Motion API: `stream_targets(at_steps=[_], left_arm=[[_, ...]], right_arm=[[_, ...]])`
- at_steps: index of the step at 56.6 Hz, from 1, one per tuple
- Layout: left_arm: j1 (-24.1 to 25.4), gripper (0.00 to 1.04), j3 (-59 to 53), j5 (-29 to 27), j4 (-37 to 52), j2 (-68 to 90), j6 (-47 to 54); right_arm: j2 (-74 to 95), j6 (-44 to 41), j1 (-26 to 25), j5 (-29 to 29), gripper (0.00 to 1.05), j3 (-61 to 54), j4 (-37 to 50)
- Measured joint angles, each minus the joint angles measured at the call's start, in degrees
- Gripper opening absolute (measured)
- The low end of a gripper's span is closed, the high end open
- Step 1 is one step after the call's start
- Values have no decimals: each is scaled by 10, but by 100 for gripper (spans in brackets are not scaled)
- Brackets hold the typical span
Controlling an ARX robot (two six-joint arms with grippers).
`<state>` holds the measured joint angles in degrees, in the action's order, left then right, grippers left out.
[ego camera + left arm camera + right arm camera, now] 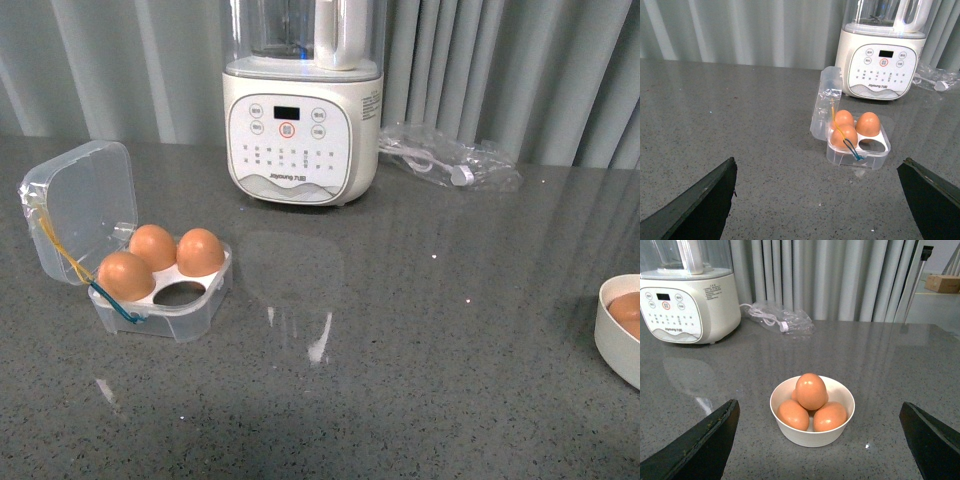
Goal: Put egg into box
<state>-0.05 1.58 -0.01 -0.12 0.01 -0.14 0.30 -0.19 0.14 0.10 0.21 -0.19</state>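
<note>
Far right on table [450, 340], bowl [610, 342] half cropped, egg [627, 311] apparently inside.

Clear glossy plastic box [120, 250], smooth matt eggs [152, 246], polished speckled stone-like table [420, 360].

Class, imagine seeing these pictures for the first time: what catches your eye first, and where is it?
The open clear box at the table's left, holding three brown eggs with one hole empty. At the right, a white bowl piled with spare eggs; behind, by the curtain, a tall white blender.
</note>
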Motion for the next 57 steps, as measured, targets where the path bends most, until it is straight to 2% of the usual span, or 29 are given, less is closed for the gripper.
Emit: stream_targets(at_steps=[9, 14, 17, 26, 34, 42, 51, 57], left_arm=[[0, 98, 0, 0, 0, 0, 0], [0, 98, 0, 0, 0, 0, 0], [0, 98, 0, 0, 0, 0, 0], [0, 98, 0, 0, 0, 0, 0], [0, 98, 0, 0, 0, 0, 0], [0, 98, 0, 0, 0, 0, 0], [0, 98, 0, 0, 0, 0, 0], [0, 98, 0, 0, 0, 0, 0]], right_arm=[[2, -1, 1, 7, 97, 0, -3], [60, -4, 43, 122, 97, 45, -103], [93, -10, 47, 142, 97, 54, -103], [163, -19, 14, 117, 97, 77, -42], [271, -31, -30, 76, 97, 117, 69], [408, -37, -52, 50, 97, 169, 165], [551, -34, -60, 3, 97, 239, 193], [624, -35, -63, -9, 97, 278, 196]])
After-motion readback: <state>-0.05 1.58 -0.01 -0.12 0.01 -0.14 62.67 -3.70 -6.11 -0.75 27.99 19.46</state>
